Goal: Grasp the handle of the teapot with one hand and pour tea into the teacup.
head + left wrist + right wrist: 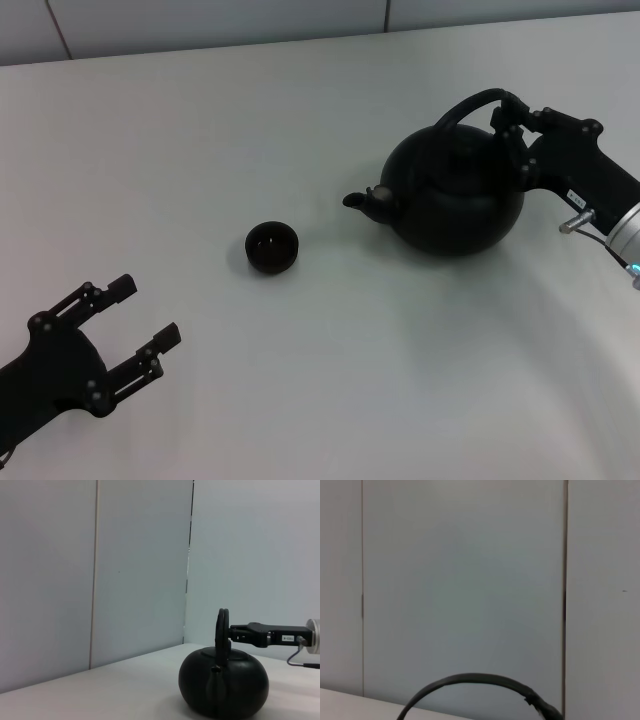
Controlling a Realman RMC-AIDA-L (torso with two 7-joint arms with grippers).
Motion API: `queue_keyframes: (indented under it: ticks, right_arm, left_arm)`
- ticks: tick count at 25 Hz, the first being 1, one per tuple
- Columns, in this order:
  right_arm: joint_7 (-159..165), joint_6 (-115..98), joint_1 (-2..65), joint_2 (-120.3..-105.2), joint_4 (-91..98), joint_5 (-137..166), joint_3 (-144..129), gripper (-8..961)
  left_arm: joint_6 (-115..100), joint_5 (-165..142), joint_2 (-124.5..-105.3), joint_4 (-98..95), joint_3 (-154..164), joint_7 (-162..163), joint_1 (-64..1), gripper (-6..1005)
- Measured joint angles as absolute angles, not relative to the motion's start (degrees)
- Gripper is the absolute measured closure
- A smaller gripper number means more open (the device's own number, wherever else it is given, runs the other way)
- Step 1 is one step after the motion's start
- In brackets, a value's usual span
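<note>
Now my right gripper (512,122) is at the handle (470,104); I cannot tell if the jaws have clenched. The teapot (455,190) sits at 3 o'clock on the bench (300,120), spout toward the teacup (271,247). I'd confirm grip, lift level, tip slowly. Left gripper (140,320) idles released at 8 o'clock.

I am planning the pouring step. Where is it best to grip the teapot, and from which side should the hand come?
Probably grip the handle, the arched hoop standing upright over the teapot, near its top. Come from the robot's right side, opposite the spout, which points toward the teacup. The right hand is already at the handle there; the left hand rests open, far off.
</note>
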State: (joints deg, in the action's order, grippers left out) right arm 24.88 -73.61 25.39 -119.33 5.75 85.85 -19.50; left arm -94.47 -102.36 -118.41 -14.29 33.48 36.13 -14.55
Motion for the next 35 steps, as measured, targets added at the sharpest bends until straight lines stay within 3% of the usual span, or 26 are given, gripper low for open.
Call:
queue_keyframes:
  ticks: [2, 13, 26, 32, 35]
  right_arm:
    - [24.9, -73.8, 25.1, -119.33, 5.8, 85.8, -19.5, 839]
    - [25.0, -78.5, 21.3, -119.33, 5.8, 85.5, -17.9, 418]
    - [25.7, -87.9, 12.4, -119.31, 2.6, 82.3, -17.1, 418]
    - [35.0, -94.6, 10.1, -118.44, 10.9, 88.8, -22.1, 418]
    - [45.0, -96.5, 10.1, -117.31, 21.1, 99.6, -24.8, 419]
  left_arm:
    - [-94.5, -102.2, -118.45, -14.3, 33.5, 36.1, -14.5, 262]
    - [-94.7, -102.1, -118.47, -14.0, 33.5, 36.1, -14.6, 263]
    - [-94.3, -102.5, -118.46, -13.3, 33.6, 36.1, -15.3, 263]
    - [-94.3, -102.6, -118.21, -13.4, 34.6, 36.5, -15.8, 262]
    - [-94.0, -102.7, -118.00, -15.0, 36.9, 39.8, -16.6, 262]
